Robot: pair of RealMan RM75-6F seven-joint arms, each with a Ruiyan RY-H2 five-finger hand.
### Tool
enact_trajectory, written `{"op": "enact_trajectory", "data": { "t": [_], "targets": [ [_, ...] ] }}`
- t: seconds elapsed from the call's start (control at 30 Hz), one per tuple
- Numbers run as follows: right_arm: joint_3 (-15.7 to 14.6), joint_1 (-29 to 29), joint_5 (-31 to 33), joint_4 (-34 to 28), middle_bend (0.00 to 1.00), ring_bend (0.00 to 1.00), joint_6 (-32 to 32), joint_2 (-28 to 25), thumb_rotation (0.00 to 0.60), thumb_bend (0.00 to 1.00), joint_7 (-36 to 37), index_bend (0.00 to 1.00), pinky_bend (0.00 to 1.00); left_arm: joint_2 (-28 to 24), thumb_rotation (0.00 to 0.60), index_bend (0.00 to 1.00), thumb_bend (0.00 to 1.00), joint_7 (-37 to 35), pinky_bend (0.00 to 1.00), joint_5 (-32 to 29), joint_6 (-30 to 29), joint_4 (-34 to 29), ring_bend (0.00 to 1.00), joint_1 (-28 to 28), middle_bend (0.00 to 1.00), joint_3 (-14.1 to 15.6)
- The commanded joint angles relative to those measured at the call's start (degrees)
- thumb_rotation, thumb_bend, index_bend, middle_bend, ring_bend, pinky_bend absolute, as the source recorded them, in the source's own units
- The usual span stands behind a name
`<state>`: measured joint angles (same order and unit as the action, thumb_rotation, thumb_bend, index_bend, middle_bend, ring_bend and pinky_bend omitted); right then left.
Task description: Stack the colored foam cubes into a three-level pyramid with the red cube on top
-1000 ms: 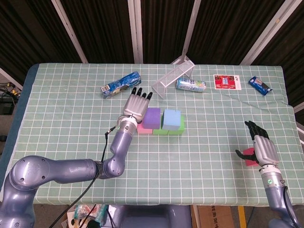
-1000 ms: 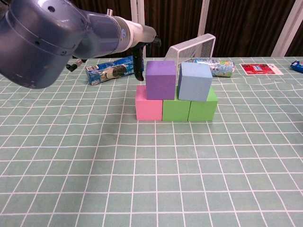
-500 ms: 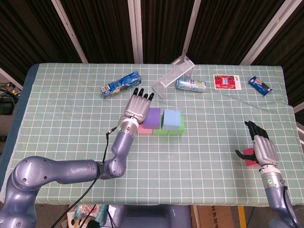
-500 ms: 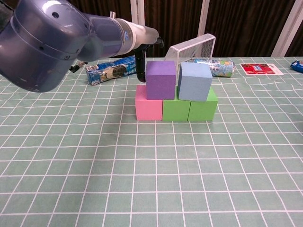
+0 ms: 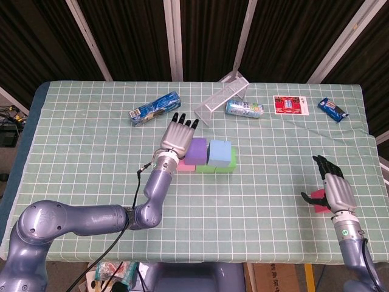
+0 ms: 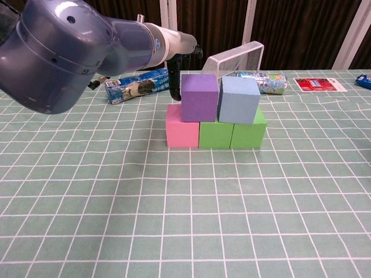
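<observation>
- The left hand [image 5: 177,135] lies with fingers spread flat, grasping nothing, pressed against or just beside the left face of the purple cube [image 6: 199,97]. A push too firm from there could slide the purple cube off the pink cube [image 6: 182,126] and the green cube [image 6: 215,132] that carry it, or knock it into the blue cube [image 6: 237,99] next to it.
- Foam is light and the base row of pink, green and a 2nd green cube [image 6: 249,131] is only resting on the cloth of the desk [image 6: 185,220]. A sideways shove could shift the whole row and open gaps between the bottom cubes.
- In the chest view the purple and blue cubes look to be touching or nearly so. If a gap stays between them, the top cube would have poor footing and could tip.
- The red cube [image 5: 317,201] is far off at the right edge of the desk, under or against the right hand [image 5: 335,190]. Whether that hand is grasping it or only resting beside it I cannot tell; the fingers hide the contact. A weak pinch could drop the cube on the long carry.
- The left forearm lies close to the left of the stack, so drawing it back carelessly could brush level 2.
- The wire rack [image 5: 220,97] and snack packets [image 5: 154,107] behind are near enough to snag a reaching arm.
</observation>
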<state>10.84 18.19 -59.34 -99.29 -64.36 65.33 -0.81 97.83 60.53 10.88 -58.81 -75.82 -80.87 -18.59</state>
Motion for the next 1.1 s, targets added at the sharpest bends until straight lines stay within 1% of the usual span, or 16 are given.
{"op": "enact_trajectory", "data": {
  "t": [0.03, 0.7, 1.1],
  "targets": [
    [0.01, 0.00, -0.02, 0.00, 0.00, 0.00, -0.02, -0.02, 0.600, 0.26, 0.00, 0.00, 0.00, 0.09, 0.600, 0.00, 0.24, 0.11, 0.03, -0.01, 0.06, 0.00, 0.03, -0.05, 0.16, 0.01],
    [-0.07, 0.04, -0.14, -0.04, 0.00, 0.00, 0.03, -0.02, 0.600, 0.26, 0.01, 0.00, 0.00, 0.41, 0.600, 0.00, 0.24, 0.76, 0.03, -0.26, 0.12, 0.35, 0.03, -0.11, 0.16, -0.21],
    [-0.12, 0.06, -0.03, -0.01, 0.00, 0.00, 0.06, 0.02, 0.600, 0.26, -0.13, 0.00, 0.00, -1.22, 0.600, 0.00, 0.24, 1.53, 0.03, -1.04, -0.09, -0.63, 0.03, 0.36, 0.16, -0.08]
  ]
}}
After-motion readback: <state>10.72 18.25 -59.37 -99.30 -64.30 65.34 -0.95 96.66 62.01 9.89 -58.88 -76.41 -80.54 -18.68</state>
